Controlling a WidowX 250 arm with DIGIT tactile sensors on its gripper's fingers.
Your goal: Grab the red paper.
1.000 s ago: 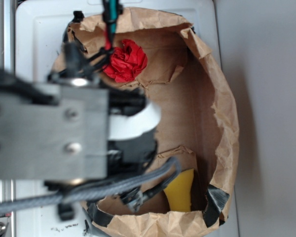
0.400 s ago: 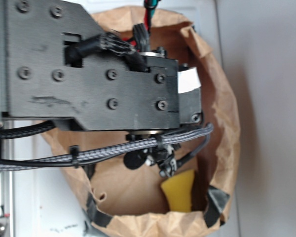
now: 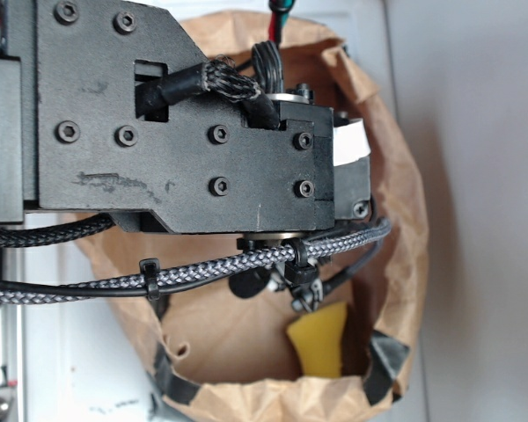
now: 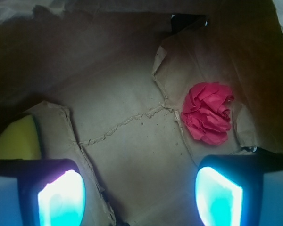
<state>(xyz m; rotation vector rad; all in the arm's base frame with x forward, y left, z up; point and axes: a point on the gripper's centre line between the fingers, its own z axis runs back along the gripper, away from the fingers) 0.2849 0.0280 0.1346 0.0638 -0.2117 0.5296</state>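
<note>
Red paper (image 4: 207, 112), now hidden under the arm that swung over the bag (image 3: 396, 176), lies just ahead of the spread, empty gripper's (image 4: 139, 193) right finger.

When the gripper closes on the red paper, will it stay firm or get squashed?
The red paper is a loosely crumpled wad with many thin folds, so it will probably squash rather than resist. It looks light, so a nudge may slide it across the brown bag floor. Its ruffled surface should catch easily, so slipping seems unlikely.
</note>
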